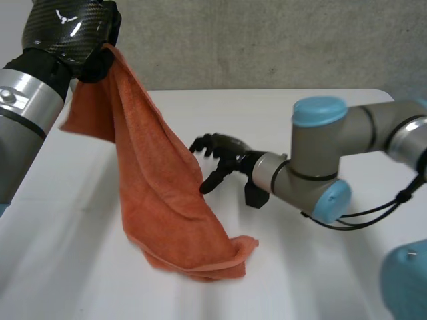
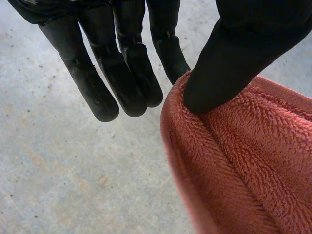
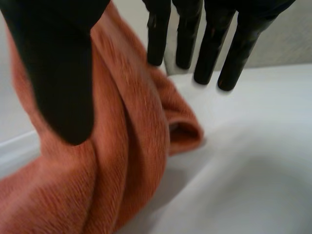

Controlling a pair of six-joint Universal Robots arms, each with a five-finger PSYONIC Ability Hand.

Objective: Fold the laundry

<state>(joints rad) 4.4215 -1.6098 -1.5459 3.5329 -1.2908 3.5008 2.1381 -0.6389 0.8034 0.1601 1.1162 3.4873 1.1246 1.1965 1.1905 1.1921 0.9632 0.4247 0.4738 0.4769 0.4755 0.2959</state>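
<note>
At the far left, above the table (image 1: 313,287), the left hand (image 1: 73,33) pinches the top of the orange towel (image 1: 157,193), whose low end lies on the table. The right hand (image 1: 223,152), fingers spread, is just right of the towel.

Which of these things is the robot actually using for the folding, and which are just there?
In the job: orange towel, hanging pinched from the left hand; right hand, open beside it.
Just there: white table under the towel's low end; grey wall behind.
</note>
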